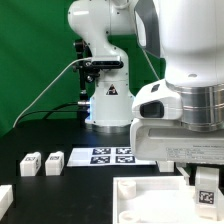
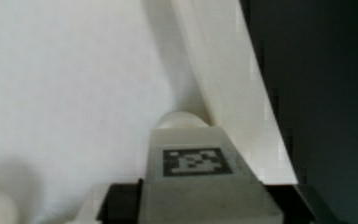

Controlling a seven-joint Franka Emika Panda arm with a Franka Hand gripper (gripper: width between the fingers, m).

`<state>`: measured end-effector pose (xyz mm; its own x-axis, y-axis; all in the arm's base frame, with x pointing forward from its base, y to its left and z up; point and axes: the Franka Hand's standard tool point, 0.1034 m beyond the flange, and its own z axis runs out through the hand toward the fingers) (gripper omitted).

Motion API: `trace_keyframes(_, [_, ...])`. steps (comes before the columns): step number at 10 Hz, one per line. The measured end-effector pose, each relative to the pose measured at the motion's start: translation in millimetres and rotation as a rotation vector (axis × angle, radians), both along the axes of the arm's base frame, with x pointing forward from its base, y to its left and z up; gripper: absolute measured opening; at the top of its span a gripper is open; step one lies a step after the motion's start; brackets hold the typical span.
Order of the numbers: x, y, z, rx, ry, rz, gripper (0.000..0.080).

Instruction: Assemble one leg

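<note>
One leg (image 2: 197,160): a small white plastic cuboid post, showing a black-and-white square tag on its face.
Leg's place: it is sitting at the exterior view's right, over the wide white tray-like panel (image 1: 135,192) with raised rims; I cannot tell whether it is touching.
My gripper (image 1: 205,176): jaws are standing narrowly apart, clamping that leg between them.
Spare posts (image 1: 30,162): two alike are lying at the exterior view's left.

Far centre, the arm base (image 1: 108,105) | marker board (image 1: 112,155) just before it | left of the board sits a leg (image 1: 53,162), second leg (image 1: 30,163) beside it | near right, gripped leg (image 1: 207,187) over the panel (image 1: 140,200)
</note>
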<state>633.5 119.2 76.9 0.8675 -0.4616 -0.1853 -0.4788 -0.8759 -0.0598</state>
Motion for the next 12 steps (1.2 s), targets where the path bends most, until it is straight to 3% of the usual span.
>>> trace_keyframes(2, [-8.3,6.5,-1.3,-0.018,-0.034,-0.352,0.0299])
trace_keyframes(5, [-6.6,12.4,-2.2,0.038,-0.008,-0.777,0.03])
trace_keyframes(8, [-7.4,18.8,-1.9,0.044,0.042,-0.965,0.0299])
trace_keyframes(10, [-7.7,19.9,-2.1,0.051,0.031,-0.907,0.0321])
trace_keyframes(11, [-7.8,20.1,-2.1,0.051,0.029,-0.9,0.0548])
trace_keyframes(12, [-9.5,18.1,-1.9,0.056,0.011,-0.737,0.0548])
